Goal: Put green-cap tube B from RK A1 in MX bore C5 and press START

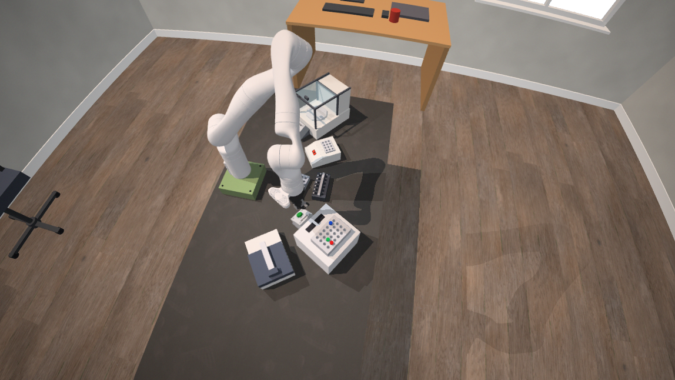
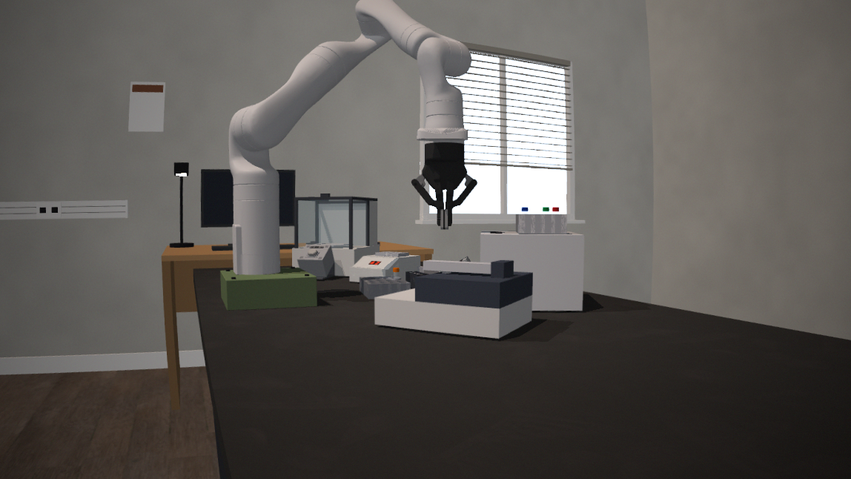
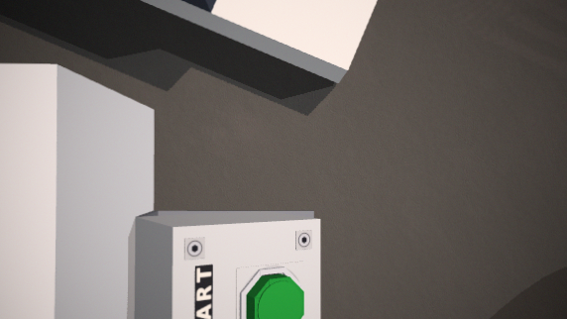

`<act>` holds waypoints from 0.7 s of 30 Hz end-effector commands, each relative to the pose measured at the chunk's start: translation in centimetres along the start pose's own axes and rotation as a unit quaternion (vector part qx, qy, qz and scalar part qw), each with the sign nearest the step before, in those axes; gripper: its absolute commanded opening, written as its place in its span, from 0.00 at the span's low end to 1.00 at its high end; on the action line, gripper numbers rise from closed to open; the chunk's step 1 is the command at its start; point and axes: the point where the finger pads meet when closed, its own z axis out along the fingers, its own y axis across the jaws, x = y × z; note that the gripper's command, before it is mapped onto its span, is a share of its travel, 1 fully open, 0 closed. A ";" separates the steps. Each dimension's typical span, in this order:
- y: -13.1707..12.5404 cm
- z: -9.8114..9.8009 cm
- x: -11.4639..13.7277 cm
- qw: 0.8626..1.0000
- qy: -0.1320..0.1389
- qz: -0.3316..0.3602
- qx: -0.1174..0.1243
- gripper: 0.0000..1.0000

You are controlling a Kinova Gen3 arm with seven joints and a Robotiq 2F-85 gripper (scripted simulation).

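Overhead, the gripper (image 1: 301, 204) hangs above the bench between the tube rack RK (image 1: 304, 180) and the mixer MX (image 1: 326, 237), just short of the green START key (image 1: 298, 213) on the mixer's front; its fingers (image 2: 444, 215) point straight down, pressed together with nothing between them. Tube B (image 1: 327, 239), green-capped, stands in a bore of the mixer's block beside a red-capped tube (image 1: 331, 242), with a blue-capped tube (image 1: 330, 222) farther along the block. The wrist view shows the START key at its lower edge, next to the mixer's white side wall (image 3: 74, 198).

START key (image 3: 276, 298) cut by wrist frame bottom (label too); tube rack (image 1: 304, 180) mostly behind arm.
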 end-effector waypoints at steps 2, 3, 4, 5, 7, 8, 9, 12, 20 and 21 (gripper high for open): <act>0.0 0.4 0.0 1.000 0.000 0.000 0.001 0.10; 0.0 0.5 0.0 1.000 0.000 0.000 0.001 0.10; 0.0 0.6 0.0 1.000 0.000 0.000 0.001 0.10; 0.0 0.8 0.0 1.000 0.000 0.000 0.001 0.10; 0.0 1.0 0.0 1.000 0.000 0.000 0.001 0.10; 0.0 1.2 0.0 1.000 0.000 0.000 0.001 0.10; 0.0 1.3 0.0 1.000 0.000 0.000 0.001 0.10; 0.0 1.7 0.0 1.000 0.000 0.000 0.001 0.10; 0.0 2.5 0.0 1.000 0.000 0.000 0.001 0.10; 0.0 2.6 0.0 1.000 0.000 0.000 0.001 0.10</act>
